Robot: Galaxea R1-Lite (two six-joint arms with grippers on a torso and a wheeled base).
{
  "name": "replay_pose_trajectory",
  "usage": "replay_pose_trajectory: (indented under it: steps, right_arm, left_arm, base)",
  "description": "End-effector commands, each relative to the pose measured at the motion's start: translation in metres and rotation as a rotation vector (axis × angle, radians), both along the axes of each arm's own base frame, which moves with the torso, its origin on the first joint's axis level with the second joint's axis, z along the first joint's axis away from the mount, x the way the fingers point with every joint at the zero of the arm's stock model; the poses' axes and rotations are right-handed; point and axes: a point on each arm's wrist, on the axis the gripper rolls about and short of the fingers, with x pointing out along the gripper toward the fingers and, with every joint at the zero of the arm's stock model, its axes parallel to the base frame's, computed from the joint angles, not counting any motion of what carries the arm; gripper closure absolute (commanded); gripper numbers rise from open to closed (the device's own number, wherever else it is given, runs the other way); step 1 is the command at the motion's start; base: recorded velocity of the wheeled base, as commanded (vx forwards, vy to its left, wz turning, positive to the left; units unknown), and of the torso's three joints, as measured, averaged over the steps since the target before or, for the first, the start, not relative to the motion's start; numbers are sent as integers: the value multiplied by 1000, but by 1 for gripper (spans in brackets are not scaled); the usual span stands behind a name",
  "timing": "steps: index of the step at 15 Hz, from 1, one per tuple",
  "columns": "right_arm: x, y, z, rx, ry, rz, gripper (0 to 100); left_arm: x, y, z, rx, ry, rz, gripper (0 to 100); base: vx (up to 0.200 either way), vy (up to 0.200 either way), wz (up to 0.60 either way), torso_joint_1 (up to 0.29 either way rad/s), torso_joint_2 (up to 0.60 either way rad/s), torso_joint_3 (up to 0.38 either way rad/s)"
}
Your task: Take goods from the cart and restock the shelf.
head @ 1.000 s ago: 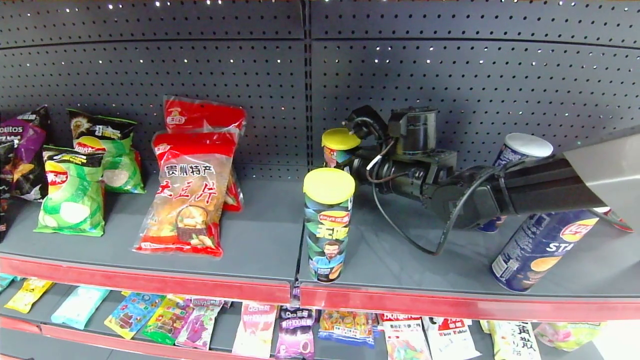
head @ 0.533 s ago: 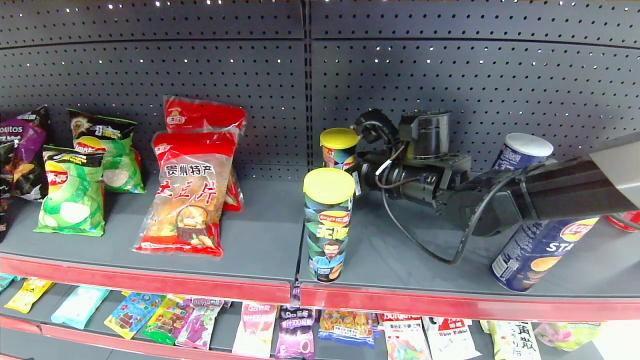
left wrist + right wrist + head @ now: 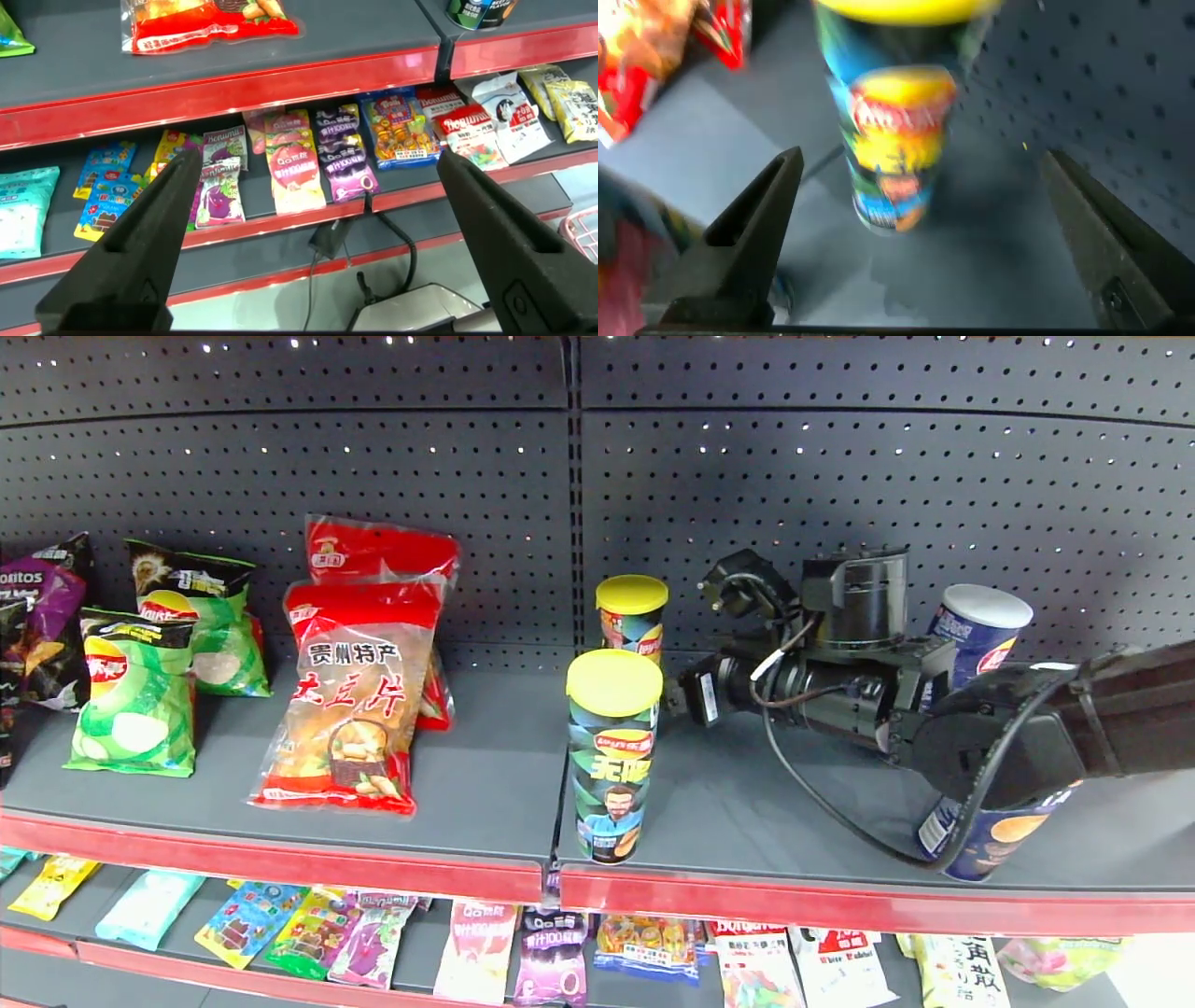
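Observation:
Two yellow-lidded chip cans stand on the upper shelf (image 3: 485, 784): one at the front edge (image 3: 611, 756), one at the back by the pegboard (image 3: 632, 616) (image 3: 895, 121). My right gripper (image 3: 920, 243) (image 3: 686, 695) hovers open just right of the back can, its fingers (image 3: 747, 243) wide apart and empty, the can upright a short way beyond them. My left gripper (image 3: 318, 233) hangs open and empty low down, facing the lower shelf of candy packets (image 3: 318, 159).
Red snack bags (image 3: 359, 691) and green chip bags (image 3: 140, 700) fill the shelf's left half. A blue can (image 3: 976, 621) stands at the back right, another blue can (image 3: 990, 831) leans behind my right arm. A red lip (image 3: 840, 905) edges the shelf.
My right arm has drawn back to the right, away from the back yellow-lidded can, which stays standing by the pegboard. Nothing else has moved.

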Motion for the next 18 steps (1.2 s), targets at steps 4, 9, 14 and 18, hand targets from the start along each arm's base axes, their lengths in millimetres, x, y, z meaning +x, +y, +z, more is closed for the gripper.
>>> replay_pose_trajectory:
  steps: [4, 9, 14, 18]
  right_arm:
    - [-14, -26, 6, -4, 5, -97, 0]
    - [-49, -45, 13, -10, -1, -140, 0]
    - [-112, -72, 19, -1, -21, -96, 0]
    - [-162, -103, 20, 33, -63, -92, 0]
  left_arm:
    - [1, 0, 1, 0, 6, -4, 0]
    - [3, 0, 1, -2, 25, -8, 0]
    - [6, 0, 0, -3, 50, -13, 0]
    - [8, 0, 0, -10, 66, -45, 0]
  base:
    - [0, 0, 0, 0, 0, 0]
    - [0, 0, 0, 0, 0, 0]
    - [0, 0, 0, 0, 0, 0]
    - [0, 0, 0, 0, 0, 0]
